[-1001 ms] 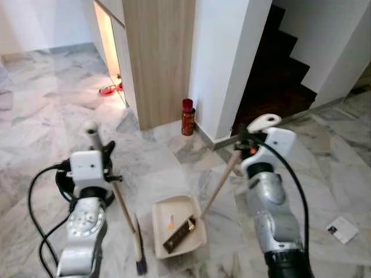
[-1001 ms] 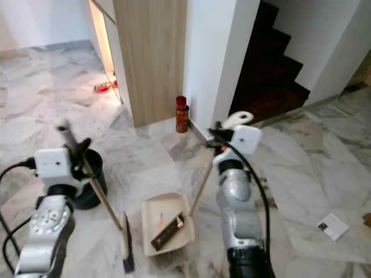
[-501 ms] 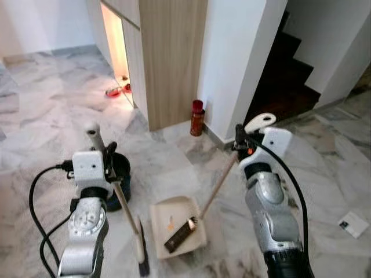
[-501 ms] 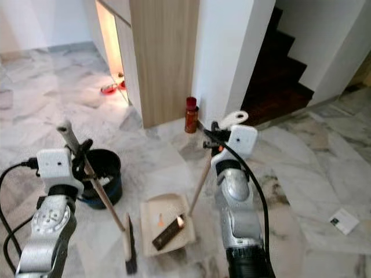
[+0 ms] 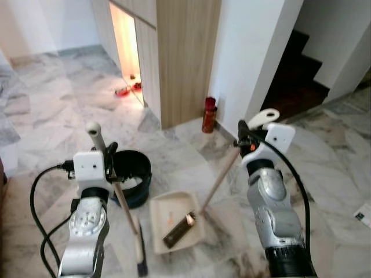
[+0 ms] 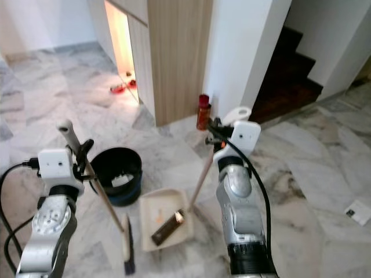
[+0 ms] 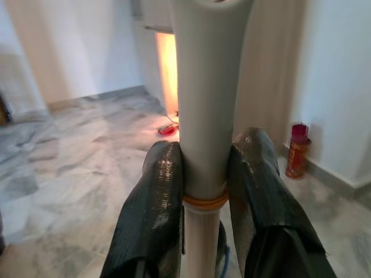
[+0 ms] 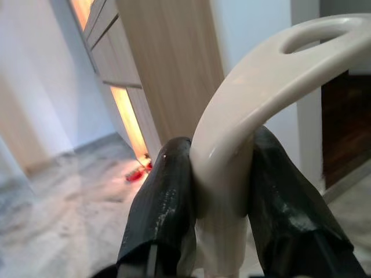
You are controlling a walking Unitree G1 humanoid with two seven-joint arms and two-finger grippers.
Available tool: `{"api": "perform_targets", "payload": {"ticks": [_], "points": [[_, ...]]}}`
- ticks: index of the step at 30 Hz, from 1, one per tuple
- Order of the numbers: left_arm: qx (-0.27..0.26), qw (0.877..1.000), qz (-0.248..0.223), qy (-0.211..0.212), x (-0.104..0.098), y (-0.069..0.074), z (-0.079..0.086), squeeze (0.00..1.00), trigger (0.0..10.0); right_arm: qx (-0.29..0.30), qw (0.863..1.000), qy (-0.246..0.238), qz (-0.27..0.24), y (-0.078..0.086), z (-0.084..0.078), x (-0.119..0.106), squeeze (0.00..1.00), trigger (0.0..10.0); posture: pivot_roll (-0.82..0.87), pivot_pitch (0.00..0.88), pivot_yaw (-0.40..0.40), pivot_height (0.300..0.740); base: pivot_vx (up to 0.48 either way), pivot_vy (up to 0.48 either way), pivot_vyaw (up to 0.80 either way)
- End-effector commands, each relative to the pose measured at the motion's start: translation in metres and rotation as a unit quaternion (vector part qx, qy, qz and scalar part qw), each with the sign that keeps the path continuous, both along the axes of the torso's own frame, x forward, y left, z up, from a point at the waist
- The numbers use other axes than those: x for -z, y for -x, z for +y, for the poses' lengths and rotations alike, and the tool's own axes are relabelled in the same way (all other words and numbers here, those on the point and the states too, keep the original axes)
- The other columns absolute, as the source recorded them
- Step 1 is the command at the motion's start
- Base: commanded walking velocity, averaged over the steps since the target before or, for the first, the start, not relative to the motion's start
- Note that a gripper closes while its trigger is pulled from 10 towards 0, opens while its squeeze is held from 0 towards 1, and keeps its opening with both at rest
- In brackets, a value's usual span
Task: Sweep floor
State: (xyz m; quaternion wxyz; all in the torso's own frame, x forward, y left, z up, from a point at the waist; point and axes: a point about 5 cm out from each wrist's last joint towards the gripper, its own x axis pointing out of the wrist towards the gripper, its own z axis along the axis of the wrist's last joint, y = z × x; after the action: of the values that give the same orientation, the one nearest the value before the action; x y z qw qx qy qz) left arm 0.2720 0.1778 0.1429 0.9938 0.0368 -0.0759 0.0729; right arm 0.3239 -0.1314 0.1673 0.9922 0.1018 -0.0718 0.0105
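Left eye view: the marble floor (image 5: 52, 110) is seen stretching open to the robot's left and ahead, while a wooden cabinet (image 5: 185, 58) and a white wall corner (image 5: 249, 58) close the way in front, with dark stairs (image 5: 295, 69) beyond on the right. The left pincer (image 5: 108, 159) is clenched on the broom (image 5: 124, 211), whose brush head rests on the floor just beside the cream dustpan (image 5: 177, 223); a dark flat piece of debris (image 5: 178, 230) lies in the pan. The right pincer (image 5: 242, 139) is clenched on the dustpan handle (image 5: 223, 176). A black bucket (image 5: 132, 176) stands just behind the broom shaft, and a red can (image 5: 208, 114) stands at the foot of the wall. In the left wrist view the black fingers (image 7: 153, 214) are seen pressed on both sides of the white broom grip. A slip of paper (image 5: 364, 213) lies at the right edge; its print cannot be read.
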Motion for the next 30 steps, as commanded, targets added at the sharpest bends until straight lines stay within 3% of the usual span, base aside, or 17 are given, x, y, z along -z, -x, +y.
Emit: {"api": "perform_targets", "payload": {"ticks": [1, 19, 30], "points": [[0.008, 1.000, -0.025, -0.013, -0.012, -0.002, -0.003, 0.00, 10.0, 0.007, 0.999, -0.012, -0.031, 0.000, -0.004, -0.015, 0.00, 10.0, 0.00, 0.000, -0.011, 0.740, 0.000, 0.382, 0.00], [0.011, 1.000, -0.025, -0.010, -0.011, -0.002, -0.005, 0.00, 10.0, 0.005, 0.999, -0.026, -0.037, 0.000, -0.002, -0.022, 0.00, 10.0, -0.01, 0.000, -0.017, 0.740, 0.000, 0.384, 0.00], [0.014, 0.999, -0.028, -0.016, -0.011, -0.001, -0.007, 0.00, 10.0, -0.005, 0.998, -0.034, -0.056, -0.001, 0.002, -0.034, 0.00, 10.0, 0.00, 0.000, -0.019, 0.740, 0.000, 0.000, 0.00]]}}
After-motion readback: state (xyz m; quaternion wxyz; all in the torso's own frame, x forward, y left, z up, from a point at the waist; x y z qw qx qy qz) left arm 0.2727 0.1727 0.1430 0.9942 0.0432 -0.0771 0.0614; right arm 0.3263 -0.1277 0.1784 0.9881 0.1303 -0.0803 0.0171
